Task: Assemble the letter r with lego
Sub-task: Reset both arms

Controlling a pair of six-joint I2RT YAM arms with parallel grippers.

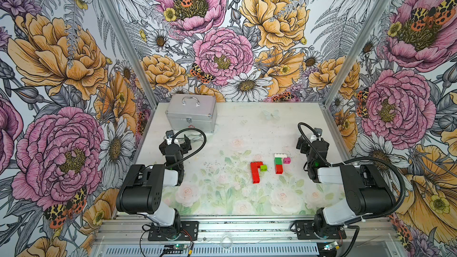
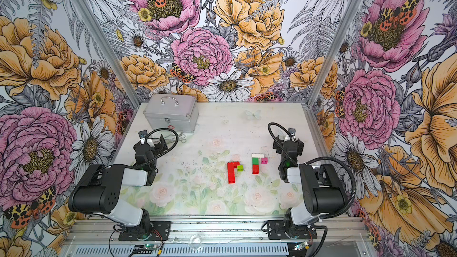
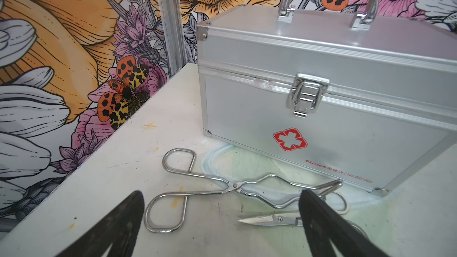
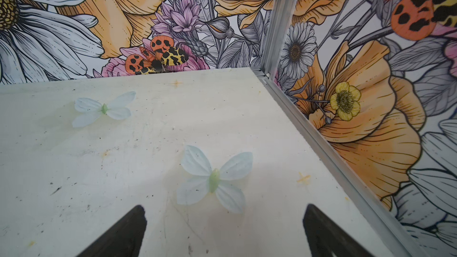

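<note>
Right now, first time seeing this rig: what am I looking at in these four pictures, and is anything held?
Two small robot arms are bolted at the near edge of the table, each ending in a two-finger gripper. Both top views look down on the whole scene; each wrist view looks out between one gripper's fingers. The left gripper faces a silver case, with metal tongs and scissors lying before it. The right gripper faces a far table corner. Both are open and hold nothing. Mid-table lies the lego: a red r-shape with a lime brick beside it, and a second r of white, green, red and pink bricks.
</note>
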